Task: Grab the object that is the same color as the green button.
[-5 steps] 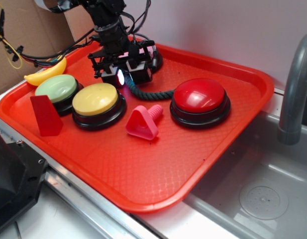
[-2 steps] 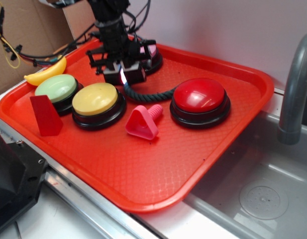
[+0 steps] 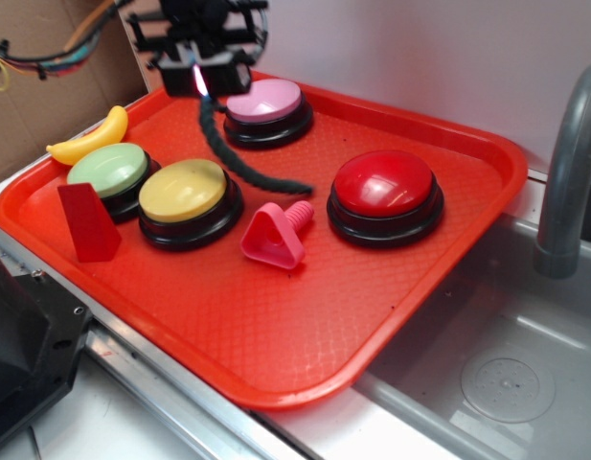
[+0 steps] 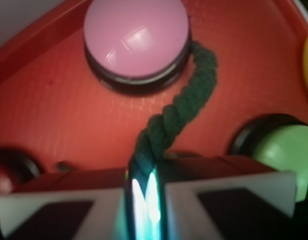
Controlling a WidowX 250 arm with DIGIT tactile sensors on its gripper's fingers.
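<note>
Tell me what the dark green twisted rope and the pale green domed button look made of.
Dark green twisted rope: looks like soft matte fibre, perhaps cotton; twisted strands show and it hangs limp from the gripper. Pale green domed button: probably smooth moulded plastic, with a soft sheen on its cap, on a glossy black base.

The dark green twisted rope [image 3: 236, 153] [image 4: 173, 120] is pinched at its upper end and hangs limp and curving, its lower end trailing on the tray between 2 buttons. The pale green domed button [image 3: 109, 170] [image 4: 278, 160] sits upright on its black base.
</note>
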